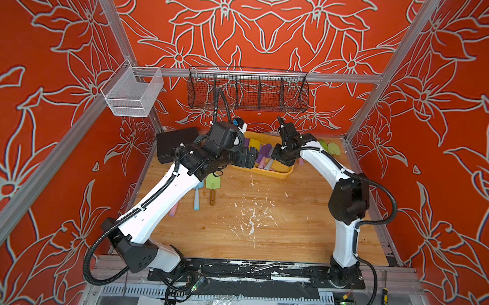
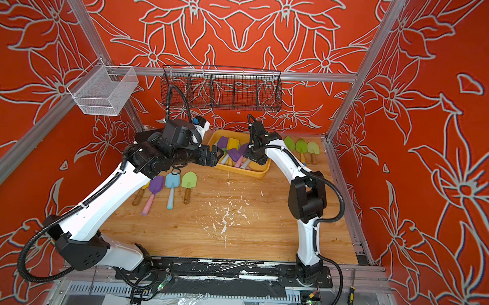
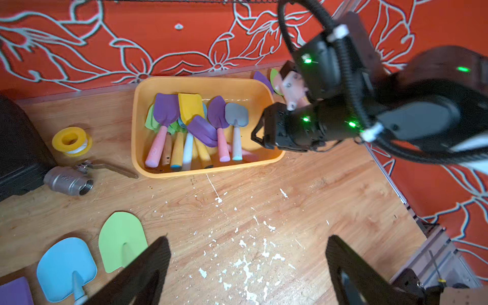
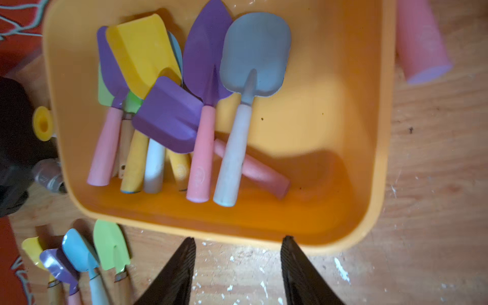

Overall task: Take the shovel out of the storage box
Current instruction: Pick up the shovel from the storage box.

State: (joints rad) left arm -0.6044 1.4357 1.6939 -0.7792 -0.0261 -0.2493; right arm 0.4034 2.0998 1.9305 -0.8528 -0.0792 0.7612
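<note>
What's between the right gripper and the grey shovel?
Right wrist view: only the wall of the storage box separates the open right gripper from the grey shovel.

Lab cell: aluminium frame (image 1: 340, 77), patterned walls (image 1: 271, 32)

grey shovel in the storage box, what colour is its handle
Off-white with a pale blue tip; the grey shovel shows best in the right wrist view.
</note>
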